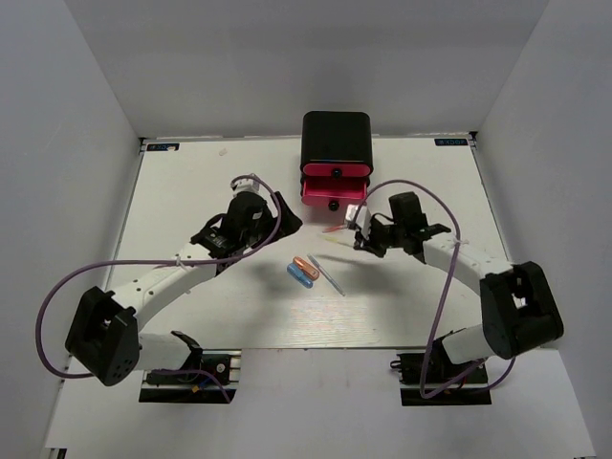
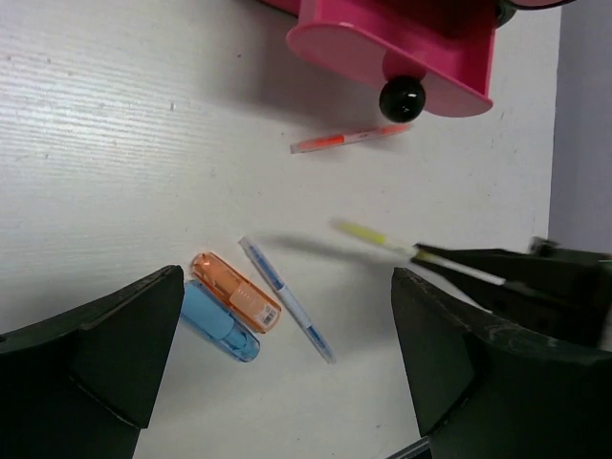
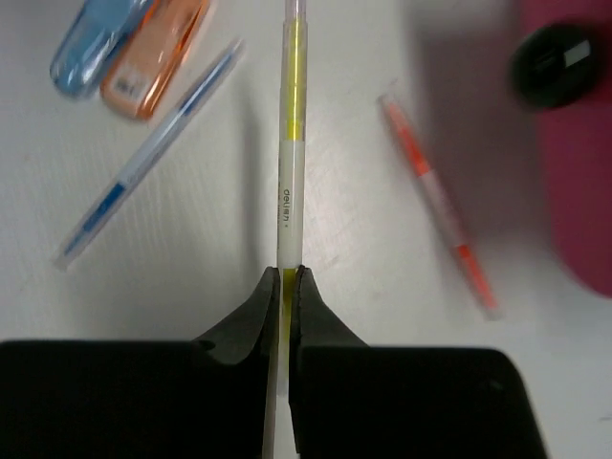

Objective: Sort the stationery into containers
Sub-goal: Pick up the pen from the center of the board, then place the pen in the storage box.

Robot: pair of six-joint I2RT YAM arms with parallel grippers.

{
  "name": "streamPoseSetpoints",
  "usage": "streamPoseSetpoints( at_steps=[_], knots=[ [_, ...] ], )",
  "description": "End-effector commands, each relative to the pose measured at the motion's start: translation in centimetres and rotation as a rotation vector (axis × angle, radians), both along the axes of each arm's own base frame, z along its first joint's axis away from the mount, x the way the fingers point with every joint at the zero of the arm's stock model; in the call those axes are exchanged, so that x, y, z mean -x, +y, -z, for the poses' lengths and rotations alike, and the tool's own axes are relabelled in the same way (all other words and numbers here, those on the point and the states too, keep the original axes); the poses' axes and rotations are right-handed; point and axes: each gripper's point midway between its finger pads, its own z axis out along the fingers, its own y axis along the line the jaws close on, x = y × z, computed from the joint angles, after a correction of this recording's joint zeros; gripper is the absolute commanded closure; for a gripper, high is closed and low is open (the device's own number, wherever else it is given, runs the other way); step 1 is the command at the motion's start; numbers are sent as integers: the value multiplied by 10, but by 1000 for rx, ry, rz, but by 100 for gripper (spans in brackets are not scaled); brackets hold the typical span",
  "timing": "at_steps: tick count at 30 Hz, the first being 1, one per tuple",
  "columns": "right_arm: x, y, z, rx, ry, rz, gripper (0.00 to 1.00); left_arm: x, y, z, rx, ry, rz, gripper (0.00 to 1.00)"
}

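My right gripper [image 3: 287, 277] is shut on the end of a yellow pen [image 3: 290, 143], which points away from it, just above the table. The left gripper [image 1: 290, 218] stands wide open with nothing between its fingers. Below it lie an orange capsule [image 2: 234, 292], a blue capsule [image 2: 218, 320] and a light-blue pen [image 2: 285, 298]. A pink-orange pen [image 2: 349, 139] lies on the table just in front of the pulled-out pink drawer [image 2: 402, 43]. The drawers [image 1: 335, 182] sit in a black cabinet [image 1: 336, 139] at the table's far edge.
The drawer's black knob [image 2: 402, 98] juts toward the pens. Grey walls close in the table [image 1: 191, 191] on the left, right and back. Purple cables [image 1: 115, 268] loop off both arms.
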Motion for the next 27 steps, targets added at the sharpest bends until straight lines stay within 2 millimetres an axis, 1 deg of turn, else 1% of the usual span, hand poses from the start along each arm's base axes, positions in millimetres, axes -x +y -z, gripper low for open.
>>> streamPoseSetpoints(
  at_steps=[1, 3, 4, 5, 6, 7, 8, 9, 10, 11, 12, 13, 14, 15, 16, 17, 18, 19, 20, 21, 22, 23, 25, 27],
  knots=[
    [-30, 21, -79, -149, -138, 24, 100, 10, 1, 12, 21, 87, -27, 0],
    [-46, 27, -116, -194, -231, 29, 100, 10, -1, 22, 22, 123, -33, 0],
    [-52, 28, -122, -195, -252, 37, 100, 10, -1, 26, 16, 132, -34, 0],
    [-59, 29, -133, -197, -283, 38, 100, 9, -4, 22, 25, 128, -26, 0],
    [-67, 28, -132, -178, -301, 42, 100, 7, -6, 25, 30, 134, -31, 0],
    [-79, 29, -149, -169, -369, 36, 100, 7, -6, 26, 30, 135, -31, 0],
    [-86, 29, -143, -148, -374, 35, 100, 6, -8, 29, 31, 142, -24, 0],
    [-95, 27, -136, -115, -390, 35, 100, 5, -9, 27, 37, 134, -24, 0],
    [-106, 28, -151, -116, -441, 30, 100, 5, -9, 32, 30, 144, -24, 0],
    [-112, 29, -145, -105, -435, 28, 100, 3, -10, 28, 35, 137, -24, 0],
    [-118, 27, -139, -86, -445, 14, 100, 5, -9, 30, 29, 145, -24, 0],
    [-122, 28, -145, -72, -476, -5, 100, 6, -10, 30, 33, 149, -17, 0],
    [-130, 28, -137, -57, -468, -3, 100, 6, -10, 30, 33, 149, -17, 0],
    [-135, 30, -133, -49, -471, -17, 99, 8, -9, 35, 26, 159, -18, 0],
    [-139, 30, -131, -32, -483, -27, 99, 11, -7, 36, 25, 160, -18, 0],
    [-143, 30, -126, -15, -476, -34, 98, 11, -7, 32, 31, 152, -17, 0],
    [-149, 27, -126, -2, -483, -23, 96, 13, -5, 37, 25, 160, -18, 0],
    [-151, 28, -114, 15, -467, -30, 92, 15, -4, 36, 27, 158, -17, 0],
    [-157, 27, -118, 20, -485, -25, 90, 15, -4, 31, 35, 147, -17, 0],
    [-159, 24, -118, 26, -488, -17, 86, 17, -3, 35, 36, 158, -23, 0],
    [-161, 25, -114, 27, -481, -16, 72, 19, 0, 35, 33, 153, -30, 0],
    [-164, 25, -118, 26, -492, -16, 67, 19, 1, 32, 38, 146, -29, 0],
    [-165, 25, -116, 24, -483, -11, 62, 23, 3, 36, 34, 152, -30, 0],
    [-165, 25, -127, 5, -491, -11, 56, 21, 6, 33, 40, 144, -38, 0]
  ],
)
